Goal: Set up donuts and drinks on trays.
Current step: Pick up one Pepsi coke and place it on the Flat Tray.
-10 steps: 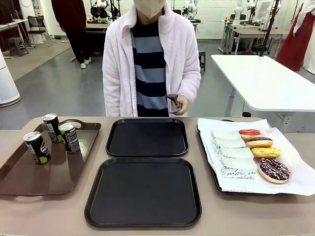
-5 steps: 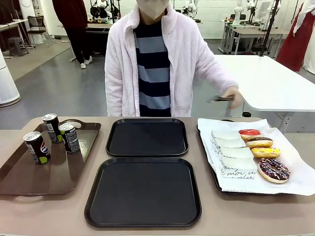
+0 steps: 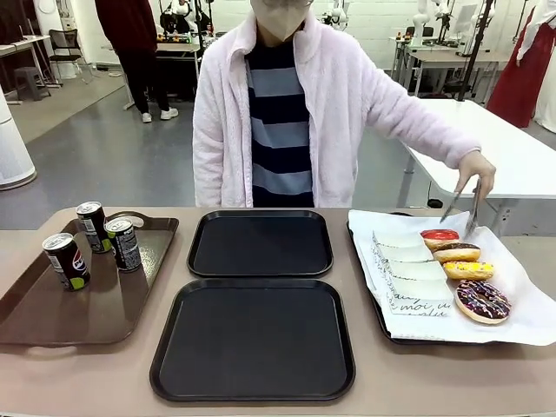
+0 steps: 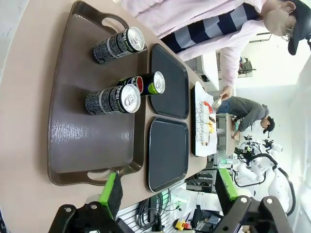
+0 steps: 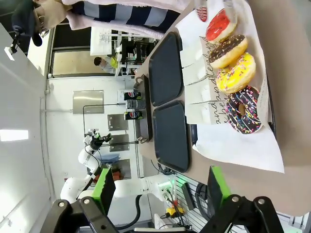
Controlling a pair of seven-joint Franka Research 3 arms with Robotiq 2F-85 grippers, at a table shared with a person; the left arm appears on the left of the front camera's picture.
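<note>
**Front view.** The far tray [image 3: 261, 243] and near tray [image 3: 252, 339], both black and bare, lie in the middle of the table [image 3: 434, 378], one behind the other. Three cans [image 3: 122, 243] stand upright on the brown tray [image 3: 87, 313] at the left. Four donuts [image 3: 469, 269] lie in a row on the paper-lined tray [image 3: 382, 333] at the right, beside white sleeves [image 3: 413, 274]. The person's hand [image 3: 476, 165] holds tongs [image 3: 465, 204] just above the red donut [image 3: 440, 234].

**Left wrist view.** The left claw [image 4: 166, 173] is spread wide and holds nothing. It hovers off the brown tray's near end, and the cans stand well ahead of it.

**Right wrist view.** The right claw [image 5: 161, 169] is spread wide and holds nothing. The donuts lie well ahead of it on the white paper.
</note>
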